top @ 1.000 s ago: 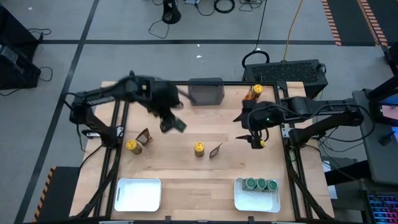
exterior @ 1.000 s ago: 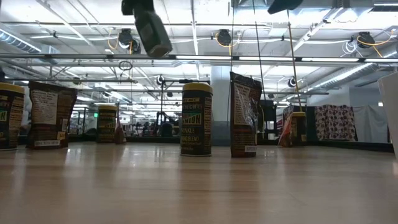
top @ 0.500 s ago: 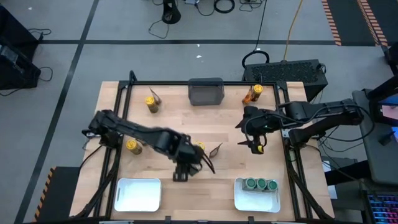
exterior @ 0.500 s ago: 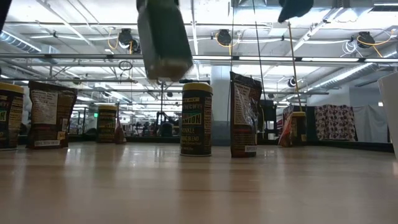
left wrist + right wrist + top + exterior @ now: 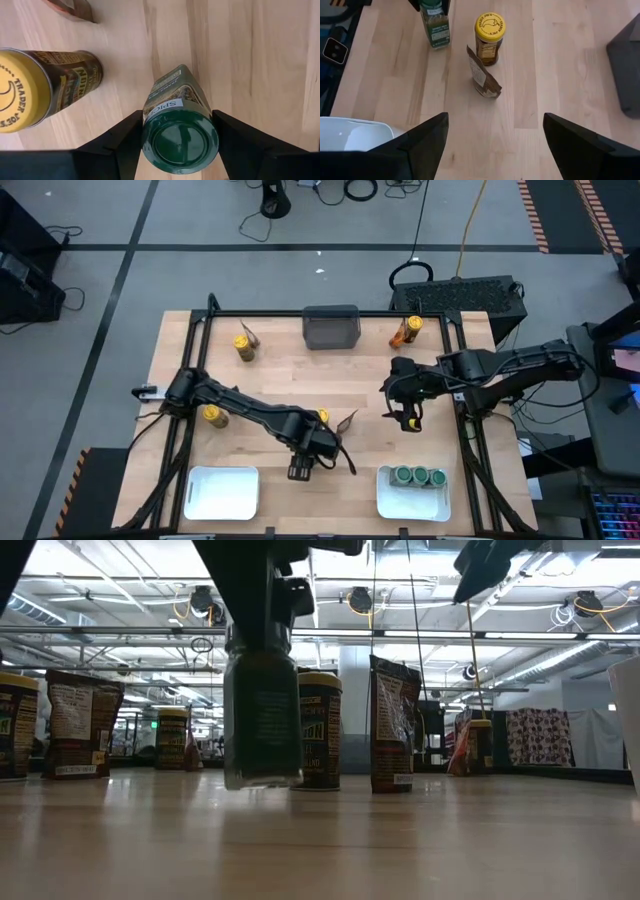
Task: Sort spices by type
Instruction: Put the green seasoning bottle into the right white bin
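Now the left tool [image 5: 180, 145] grips a green-lidded jar [image 5: 179, 120] upright, just beside the yellow-lidded jar [image 5: 40, 90], its base near the surface [image 5: 260, 60], likely for setting down. Well apart from that yellow-lidded jar, the right tool [image 5: 495, 140] hangs open, empty.

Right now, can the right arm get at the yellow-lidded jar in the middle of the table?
Probably yes. The right end effector is open and empty, with bare wood between it and the yellow-lidded jar; the packet and the left tool with its green-lidded jar are close beside it.

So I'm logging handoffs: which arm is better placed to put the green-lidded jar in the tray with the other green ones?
Left. Its tool is shut on the green-lidded jar, just above the table. The right tool is open, empty and higher, though nearer the tray.
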`<state>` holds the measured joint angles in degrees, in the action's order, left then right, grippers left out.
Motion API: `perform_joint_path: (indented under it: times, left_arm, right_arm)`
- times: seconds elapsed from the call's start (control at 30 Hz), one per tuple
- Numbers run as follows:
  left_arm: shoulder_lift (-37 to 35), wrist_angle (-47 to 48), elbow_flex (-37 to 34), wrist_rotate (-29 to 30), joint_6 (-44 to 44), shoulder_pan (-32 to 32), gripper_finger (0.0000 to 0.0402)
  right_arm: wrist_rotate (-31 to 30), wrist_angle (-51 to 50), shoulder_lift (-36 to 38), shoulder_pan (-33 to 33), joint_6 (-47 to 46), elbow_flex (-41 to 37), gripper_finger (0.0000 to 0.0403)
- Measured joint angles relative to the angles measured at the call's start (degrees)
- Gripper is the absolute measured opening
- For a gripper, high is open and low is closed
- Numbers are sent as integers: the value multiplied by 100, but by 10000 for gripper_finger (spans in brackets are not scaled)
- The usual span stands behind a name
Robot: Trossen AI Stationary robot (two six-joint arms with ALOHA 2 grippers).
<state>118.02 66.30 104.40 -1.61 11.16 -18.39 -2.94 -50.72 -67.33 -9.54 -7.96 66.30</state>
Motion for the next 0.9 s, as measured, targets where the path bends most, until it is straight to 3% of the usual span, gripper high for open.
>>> perform_joint_path:
  times: [0.9]
  left_arm:
    - [-11, -247, 0, 53, -462, 4, 247]
  right_arm:
    - [-3, 221, 2, 0, 179, 0, 309]
